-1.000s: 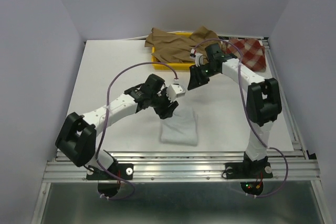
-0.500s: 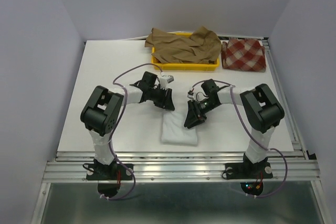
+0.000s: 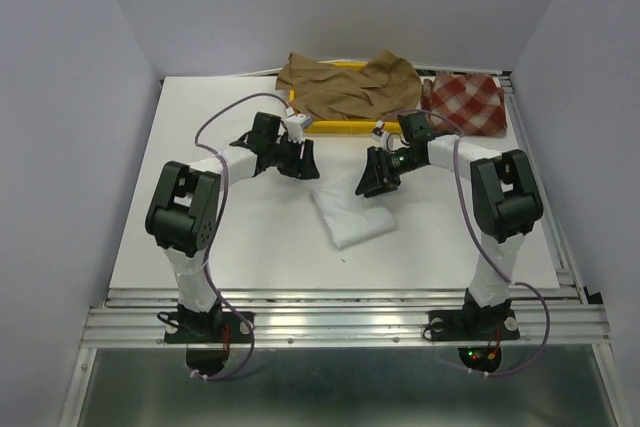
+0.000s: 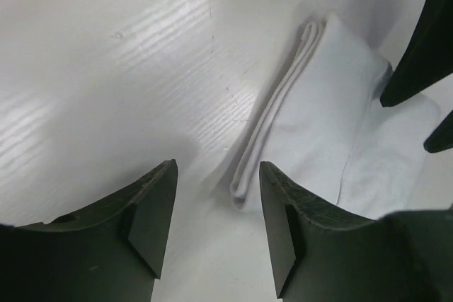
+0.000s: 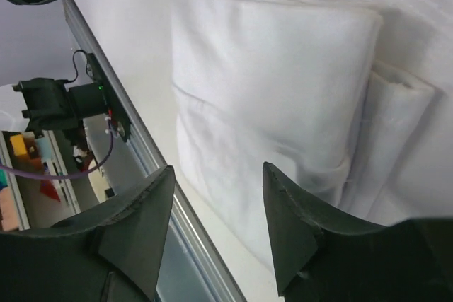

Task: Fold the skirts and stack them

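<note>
The white skirt (image 3: 354, 214) lies folded on the table, turned at an angle; it also shows in the left wrist view (image 4: 322, 125) and the right wrist view (image 5: 269, 90). My left gripper (image 3: 304, 160) is open and empty, just left of and behind its corner. My right gripper (image 3: 374, 175) is open and empty over its far right edge. The tan-brown pleated skirt (image 3: 345, 87) is heaped on the yellow tray (image 3: 330, 125). The red-and-beige checked skirt (image 3: 465, 104) lies folded at the back right.
The white table surface (image 3: 230, 217) ends at a metal rail (image 3: 340, 297) at the front. Purple walls close the sides and back. Both arms reach over the table's middle, elbows out to either side.
The white skirt has slid back and rotated to a slanted position. Both grippers moved toward the far side of the table; the right one now hovers at the skirt's far edge.
</note>
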